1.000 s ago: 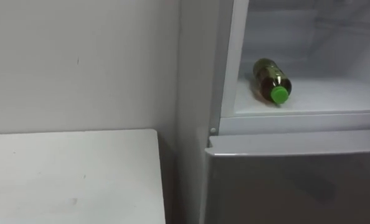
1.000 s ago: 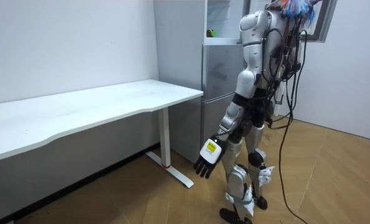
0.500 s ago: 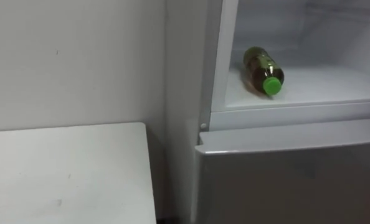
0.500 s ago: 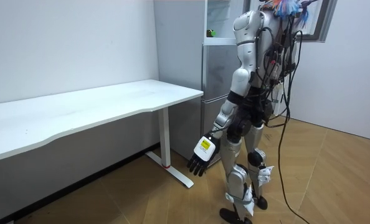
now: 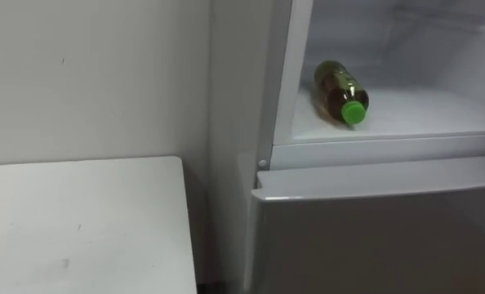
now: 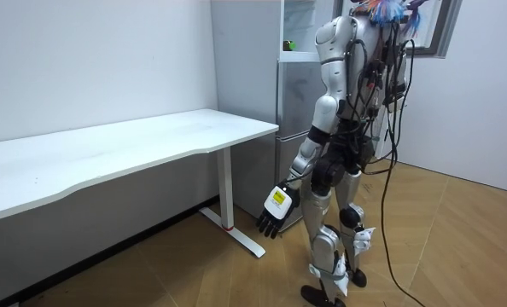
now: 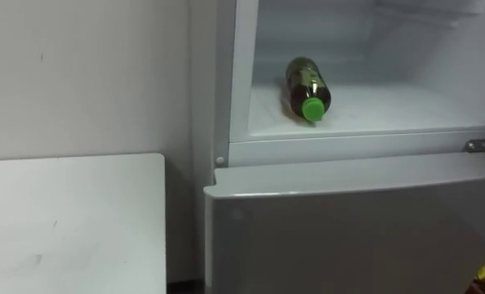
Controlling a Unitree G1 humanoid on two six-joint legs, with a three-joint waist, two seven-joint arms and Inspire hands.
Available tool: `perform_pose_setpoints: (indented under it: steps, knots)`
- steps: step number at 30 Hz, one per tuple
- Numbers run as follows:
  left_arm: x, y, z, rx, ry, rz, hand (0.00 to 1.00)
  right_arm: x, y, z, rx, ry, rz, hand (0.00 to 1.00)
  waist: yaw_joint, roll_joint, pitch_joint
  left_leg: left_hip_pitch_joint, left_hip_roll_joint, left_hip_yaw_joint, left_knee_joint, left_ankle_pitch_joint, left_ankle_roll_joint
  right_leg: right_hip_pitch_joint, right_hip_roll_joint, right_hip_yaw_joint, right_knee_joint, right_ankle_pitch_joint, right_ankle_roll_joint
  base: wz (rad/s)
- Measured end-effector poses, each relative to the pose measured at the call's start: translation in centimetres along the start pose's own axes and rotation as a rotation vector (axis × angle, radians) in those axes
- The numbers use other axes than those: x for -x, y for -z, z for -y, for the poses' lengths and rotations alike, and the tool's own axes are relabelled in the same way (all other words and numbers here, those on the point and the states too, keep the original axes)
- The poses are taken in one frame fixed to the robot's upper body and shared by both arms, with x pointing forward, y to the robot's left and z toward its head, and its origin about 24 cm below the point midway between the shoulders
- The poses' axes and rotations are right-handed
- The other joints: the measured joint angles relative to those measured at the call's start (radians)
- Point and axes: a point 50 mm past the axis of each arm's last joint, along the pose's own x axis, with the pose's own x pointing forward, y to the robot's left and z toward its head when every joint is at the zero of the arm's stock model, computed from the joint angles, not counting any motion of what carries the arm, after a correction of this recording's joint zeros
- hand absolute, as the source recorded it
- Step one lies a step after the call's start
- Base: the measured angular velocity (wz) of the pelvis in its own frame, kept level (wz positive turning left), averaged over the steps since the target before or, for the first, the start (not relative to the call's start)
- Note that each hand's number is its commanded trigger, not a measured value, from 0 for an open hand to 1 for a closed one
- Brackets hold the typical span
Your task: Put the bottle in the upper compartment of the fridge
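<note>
Upper fridge cut off top and right, table cut off bottom left

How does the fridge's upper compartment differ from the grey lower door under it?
The white upper fridge compartment stands open, its inside visible; the grey lower fridge door is shut and hides its inside. The upper compartment holds a brown bottle with a green cap, lying on its side, cap toward the front; the lower door shows a plain face. Both belong to one fridge.
</note>
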Motion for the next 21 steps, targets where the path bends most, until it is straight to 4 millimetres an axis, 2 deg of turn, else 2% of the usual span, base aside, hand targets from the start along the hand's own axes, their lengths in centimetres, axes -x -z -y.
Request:
perform_pose_setpoints:
  steps: [10, 17, 21]
  knots:
    - [-0.1, -0.1, -0.5, -0.004, -0.012, 0.008, 0.00, 0.1, -3.4, -5.2, -0.042, -0.026, 0.109, 0.00, -0.002, -0.003, -0.0008, -0.009, 0.000, -0.006, 0.002, 0.001, -0.001, 0.001, 0.001, -0.009, 0.000, 0.000, 0.000, 0.01]
    - [-0.1, -0.1, -0.7, -0.003, -0.017, 0.015, 0.00, 0.3, -4.7, -6.4, -0.065, -0.030, 0.169, 0.00, -0.007, -0.016, -0.0021, -0.007, 0.001, -0.006, 0.006, 0.002, -0.002, 0.003, 0.001, -0.010, -0.001, 0.000, 0.000, 0.00]
    - [0.0, 0.2, -0.9, -0.002, -0.022, 0.014, 0.00, 0.4, -4.9, -6.8, -0.103, -0.035, 0.170, 0.00, -0.026, -0.018, -0.0015, -0.008, 0.000, -0.006, 0.002, 0.001, -0.002, 0.003, 0.001, -0.011, -0.001, 0.000, 0.000, 0.00]
